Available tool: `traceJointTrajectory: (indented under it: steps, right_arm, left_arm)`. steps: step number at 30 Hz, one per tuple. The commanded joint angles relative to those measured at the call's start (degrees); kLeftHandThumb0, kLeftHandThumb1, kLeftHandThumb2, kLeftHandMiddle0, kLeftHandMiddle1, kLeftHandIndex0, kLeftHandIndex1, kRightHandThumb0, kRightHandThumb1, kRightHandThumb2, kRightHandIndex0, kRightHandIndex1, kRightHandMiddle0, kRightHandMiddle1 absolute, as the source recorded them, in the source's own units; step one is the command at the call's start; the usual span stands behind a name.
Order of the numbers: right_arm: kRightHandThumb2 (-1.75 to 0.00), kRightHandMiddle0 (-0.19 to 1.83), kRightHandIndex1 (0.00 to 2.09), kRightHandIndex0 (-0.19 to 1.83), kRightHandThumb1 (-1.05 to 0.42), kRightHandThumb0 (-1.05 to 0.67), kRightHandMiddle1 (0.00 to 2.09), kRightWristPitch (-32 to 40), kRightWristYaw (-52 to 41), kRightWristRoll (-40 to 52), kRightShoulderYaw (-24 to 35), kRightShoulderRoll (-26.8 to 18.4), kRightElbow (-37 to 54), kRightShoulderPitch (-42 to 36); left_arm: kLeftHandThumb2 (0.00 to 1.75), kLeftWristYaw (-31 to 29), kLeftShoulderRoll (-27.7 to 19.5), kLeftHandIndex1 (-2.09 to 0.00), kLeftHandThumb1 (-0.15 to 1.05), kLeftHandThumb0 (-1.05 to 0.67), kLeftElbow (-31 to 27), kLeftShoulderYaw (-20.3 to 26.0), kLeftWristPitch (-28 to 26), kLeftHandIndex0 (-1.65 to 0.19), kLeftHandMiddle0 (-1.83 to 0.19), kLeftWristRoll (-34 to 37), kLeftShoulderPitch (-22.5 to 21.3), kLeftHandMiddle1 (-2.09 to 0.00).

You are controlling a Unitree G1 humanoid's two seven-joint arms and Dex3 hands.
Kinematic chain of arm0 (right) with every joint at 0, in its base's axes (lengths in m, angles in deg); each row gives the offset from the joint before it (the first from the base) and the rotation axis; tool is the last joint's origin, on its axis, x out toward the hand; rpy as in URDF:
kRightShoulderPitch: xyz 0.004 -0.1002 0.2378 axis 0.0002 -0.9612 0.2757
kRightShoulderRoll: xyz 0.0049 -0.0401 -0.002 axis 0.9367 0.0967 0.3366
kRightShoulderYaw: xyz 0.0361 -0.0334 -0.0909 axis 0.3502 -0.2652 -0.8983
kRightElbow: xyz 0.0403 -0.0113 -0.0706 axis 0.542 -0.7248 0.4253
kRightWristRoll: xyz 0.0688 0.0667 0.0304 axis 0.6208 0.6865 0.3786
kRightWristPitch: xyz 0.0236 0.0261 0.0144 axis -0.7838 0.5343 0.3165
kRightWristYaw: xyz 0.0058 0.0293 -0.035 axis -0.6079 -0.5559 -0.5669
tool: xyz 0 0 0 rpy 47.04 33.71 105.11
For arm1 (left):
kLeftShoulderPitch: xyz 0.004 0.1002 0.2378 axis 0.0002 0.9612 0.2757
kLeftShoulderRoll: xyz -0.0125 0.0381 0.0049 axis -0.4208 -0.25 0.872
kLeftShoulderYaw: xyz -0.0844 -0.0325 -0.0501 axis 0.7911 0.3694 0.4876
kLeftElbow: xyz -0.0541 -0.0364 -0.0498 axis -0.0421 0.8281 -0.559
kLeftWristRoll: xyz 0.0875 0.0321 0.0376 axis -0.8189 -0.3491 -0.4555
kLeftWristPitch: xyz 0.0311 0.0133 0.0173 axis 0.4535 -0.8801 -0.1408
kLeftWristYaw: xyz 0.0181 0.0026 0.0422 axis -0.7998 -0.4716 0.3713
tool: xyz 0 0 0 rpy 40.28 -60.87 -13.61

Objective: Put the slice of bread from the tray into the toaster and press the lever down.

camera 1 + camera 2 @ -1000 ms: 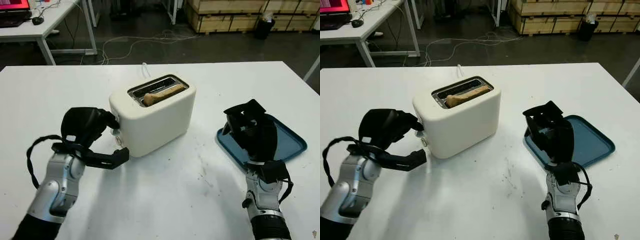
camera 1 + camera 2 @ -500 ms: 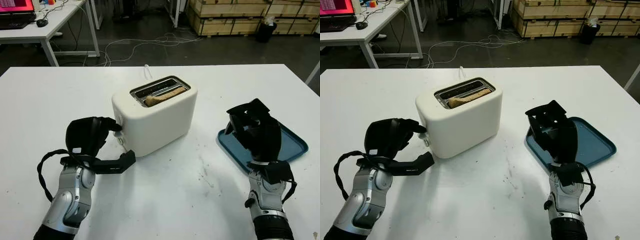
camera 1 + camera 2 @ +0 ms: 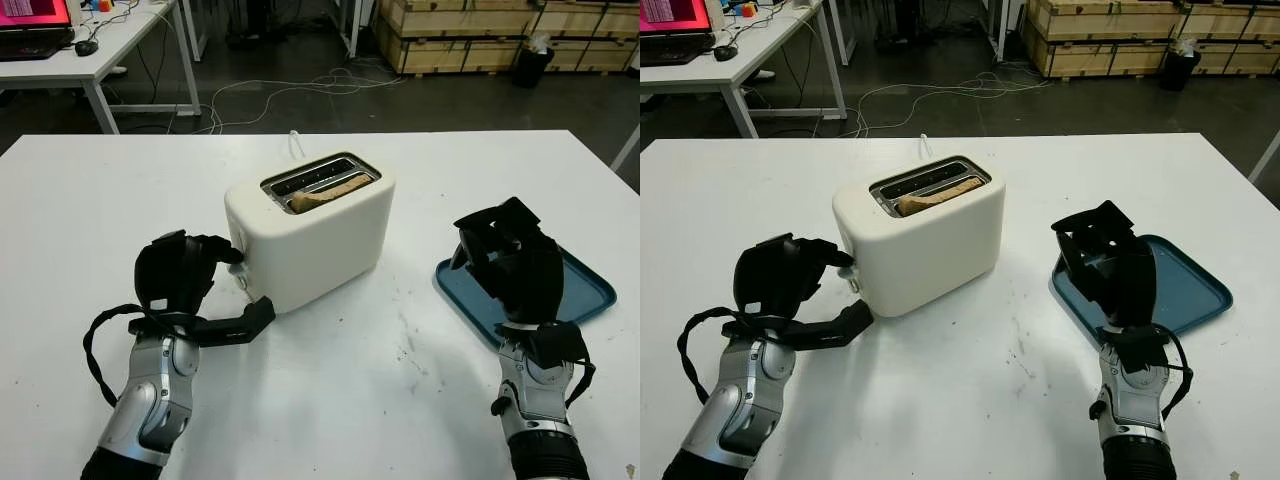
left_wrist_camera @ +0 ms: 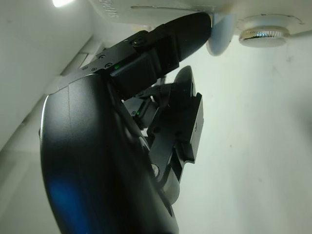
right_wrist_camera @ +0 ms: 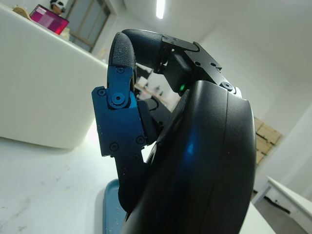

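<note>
The cream-coloured two-slot plastic toaster (image 3: 308, 228) stands at the centre of the white counter (image 3: 330, 400). The tan slice of bread (image 3: 325, 192) sits inside its front slot, crust just above the rim, so insertion is done. The blue rectangular plastic tray (image 3: 580, 285), at 3 o'clock from the toaster, holds no bread. The left hand (image 3: 190, 275), at 9 o'clock, has fingers curled with one fingertip (image 4: 195, 27) touching the pale lever (image 4: 220, 35). Lever travel appears unfinished. The right hand (image 3: 510, 262) hovers at the tray's near edge, fingers curled, holding nothing.
</note>
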Motion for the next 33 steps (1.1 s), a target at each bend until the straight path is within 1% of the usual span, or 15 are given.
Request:
traceJointTrajectory:
  steps: [1, 3, 5, 7, 8, 10, 11, 13, 15, 18, 20, 22, 23, 26, 33]
  right_arm:
    - [-0.30, 0.63, 1.75, 0.95, -0.92, -0.37, 1.75, -0.48, -0.89, 0.77, -0.33, -0.42, 0.38, 0.19]
    - [-0.30, 0.63, 1.75, 0.95, -0.92, -0.37, 1.75, 0.11, -0.85, 0.71, -0.40, -0.20, 0.61, 0.15]
    - [-0.30, 0.62, 1.75, 0.94, -0.92, -0.38, 1.75, 0.72, -0.75, 0.56, -0.46, -0.09, 0.91, 0.03]
    - [-0.30, 0.62, 1.75, 0.94, -0.92, -0.38, 1.75, 0.70, -0.81, 0.48, -0.51, -0.13, 0.83, 0.08]
    - [-0.30, 0.62, 1.75, 0.94, -0.92, -0.38, 1.75, 0.60, -0.93, 0.52, -0.53, -0.17, 0.73, 0.13]
    - [-0.30, 0.62, 1.75, 0.94, -0.92, -0.38, 1.75, 0.42, -0.88, 0.29, -0.53, -0.25, 0.56, 0.22]
    - [-0.30, 0.62, 1.75, 0.94, -0.92, -0.38, 1.75, 0.33, -0.96, 0.31, -0.54, -0.28, 0.50, 0.27]
    - [-0.30, 0.62, 1.75, 0.94, -0.92, -0.37, 1.75, 0.56, -1.49, 1.10, -0.60, -0.19, 0.56, 0.36]
    - [-0.29, 0.62, 1.75, 0.94, -0.92, -0.37, 1.75, 0.90, -2.09, 2.04, -0.61, 0.03, 0.69, 0.40]
    - [-0.29, 0.61, 1.75, 0.94, -0.92, -0.37, 1.75, 0.49, -1.97, 1.44, -0.54, 0.04, 0.46, 0.53]
    - [-0.30, 0.62, 1.75, 0.95, -0.92, -0.37, 1.75, 0.62, -1.82, 1.15, -0.59, 0.09, 0.62, 0.49]
    - [-0.30, 0.63, 1.75, 0.95, -0.92, -0.37, 1.75, 0.76, -1.49, 0.71, -0.69, 0.13, 0.94, 0.40]
    - [-0.29, 0.63, 1.75, 0.96, -0.92, -0.37, 1.75, 0.92, -1.26, 0.45, -0.74, 0.13, 1.15, 0.31]
    - [-0.30, 0.64, 1.75, 0.96, -0.92, -0.37, 1.75, 0.58, -1.05, 0.12, -0.90, 0.04, 0.92, 0.28]
    - [-0.29, 0.62, 1.75, 0.95, -0.92, -0.35, 1.75, 0.47, -1.19, 0.31, -1.21, -0.03, 0.74, -0.04]
  left_arm:
    - [0.28, -11.35, 3.42, -0.03, 0.92, 0.18, 13.42, -9.44, -0.31, -1.06, -0.77, 2.77, 2.44, -0.93]
    - [0.25, -11.04, 3.39, -0.04, 0.92, 0.17, 13.99, -9.71, -0.29, -1.10, -0.79, 2.17, 1.73, -0.99]
    - [0.26, -13.12, 3.77, -0.03, 0.92, 0.18, 13.99, -9.79, -1.15, -1.07, -0.74, 3.15, 1.33, -0.98]
    - [0.33, -14.57, 3.88, -0.01, 0.92, 0.18, 13.79, -10.12, -1.55, -1.04, -0.72, 3.92, 1.24, -0.82]
    - [0.34, -14.42, 3.69, 0.00, 0.92, 0.17, 13.53, -10.35, -1.30, -1.03, -0.76, 3.88, 1.33, -0.73]
    - [0.32, -13.44, 3.10, -0.02, 0.92, 0.16, 12.35, -10.54, -0.60, -1.06, -0.87, 3.42, 1.55, -0.67]
    - [0.31, -13.13, 2.70, -0.03, 0.92, 0.16, 11.05, -10.11, 0.07, -1.09, -0.90, 3.93, 1.58, -0.71]
    - [0.34, -13.91, 2.17, -0.03, 0.92, 0.16, 7.43, -8.64, 0.24, -1.10, -0.86, 5.68, 1.48, -0.94]
    - [0.36, -16.10, 1.26, -0.02, 0.92, 0.15, 3.61, -7.77, -1.00, -1.07, -0.83, 6.23, 0.78, -0.98]
    - [0.33, -16.42, -0.68, -0.02, 0.92, 0.14, -1.39, -6.16, -0.11, -1.09, -0.89, 6.73, 0.05, -1.11]
    - [0.35, -15.57, -1.85, -0.03, 0.92, 0.14, -4.16, -4.87, 1.04, -1.11, -0.89, 7.46, 0.16, -1.28]
    - [0.41, -15.47, -2.50, -0.03, 0.92, 0.13, -6.64, -3.88, 0.81, -1.12, -0.86, 8.07, 0.29, -1.56]
    - [0.43, -15.57, -2.69, -0.03, 0.92, 0.14, -7.89, -3.39, 0.50, -1.12, -0.85, 8.46, 0.40, -1.65]
    - [0.40, -15.28, -2.86, -0.04, 0.92, 0.13, -11.03, -1.97, 0.21, -1.13, -0.91, 8.75, 0.89, -1.74]
    - [0.34, -14.63, -3.32, -0.04, 0.92, 0.12, -16.67, 1.83, -0.97, -1.14, -0.96, 6.82, 1.19, -1.75]
